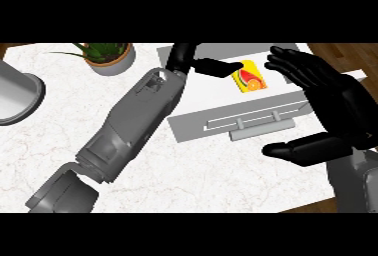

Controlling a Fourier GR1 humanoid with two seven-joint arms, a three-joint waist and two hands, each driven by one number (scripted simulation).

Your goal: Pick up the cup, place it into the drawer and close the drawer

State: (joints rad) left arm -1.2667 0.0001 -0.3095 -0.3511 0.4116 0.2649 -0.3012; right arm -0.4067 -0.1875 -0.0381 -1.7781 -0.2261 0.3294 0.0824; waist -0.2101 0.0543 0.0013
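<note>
The cup (pixel 249 78), yellow-orange with a fruit picture, lies inside the open white drawer (pixel 221 92) at the upper middle. My left hand (pixel 183 56) reaches across to the drawer's far left side. Its thumb (pixel 215 66) points right and ends at the cup's upper left edge, not curled round it. The hand's other fingers are cut off at the top of the view. My right hand (pixel 325 100) stands open to the right of the drawer, palm facing left, fingers spread above and below the drawer's front panel (pixel 236 120) with its bar handle (pixel 260 128).
A potted green plant (pixel 108 55) stands at the back left of the white marble counter (pixel 207 170). A grey round vessel (pixel 15 97) sits at the left edge. Wooden floor (pixel 347 55) shows past the counter's right side.
</note>
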